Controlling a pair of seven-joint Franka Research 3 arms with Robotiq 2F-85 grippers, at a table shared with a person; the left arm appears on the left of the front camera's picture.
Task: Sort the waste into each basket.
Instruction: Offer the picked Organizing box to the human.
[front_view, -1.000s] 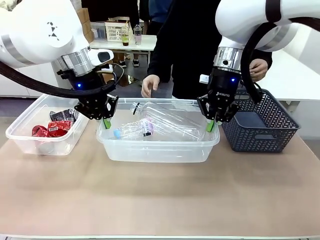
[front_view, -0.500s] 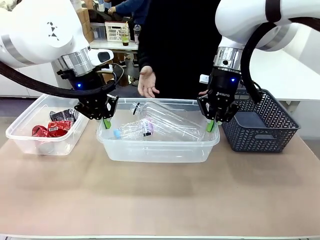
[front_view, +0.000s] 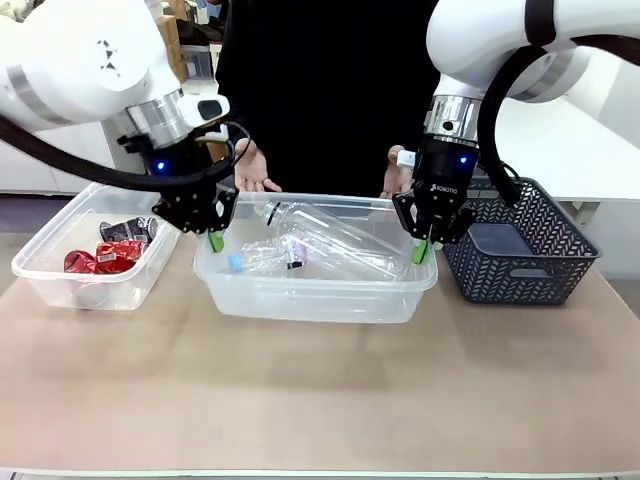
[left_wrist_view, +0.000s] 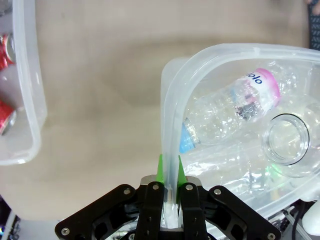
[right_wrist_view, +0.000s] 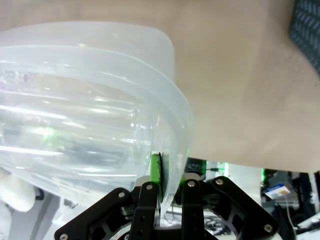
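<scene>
Table (front_view: 320, 400) bare and tan across the near side, under both arms.

Middle clear tub (front_view: 316, 290) spanning the gap between the two grippers, gripped at opposite short ends. Looks raised a little off the table, though contact underneath cannot be confirmed. Two-sided hold probably chosen to keep the tub level so the load does not slide; likely a carry toward the person, whose open hands (front_view: 255, 178) wait palm-up just beyond the far rim.

Second clear tub (front_view: 60, 275) to the outside of the left gripper, resting on the table, well apart from the held one. Dark lattice basket (front_view: 525, 250) just outside the right gripper.

Left gripper (left_wrist_view: 169, 186) clamped tight on the rolled rim of the middle tub: green pads (left_wrist_view: 160, 172) either side of the thin wall, one inside, one outside. Right gripper (right_wrist_view: 166, 186) pinched likewise on the opposite rim, wall sandwiched between its pads.

Clear bottles piled inside the held tub, between the grippers: a large one (front_view: 335, 235) lying across, open mouth toward the left gripper; a smaller crumpled one with pinkish label (left_wrist_view: 235, 107) and blue cap just ahead of the left fingers.

Crushed red cans (front_view: 105, 258) and a black-silver can (front_view: 128, 230) in the outer tub, beyond the left gripper.

Sorting appears done: bottles together, cans together.
</scene>
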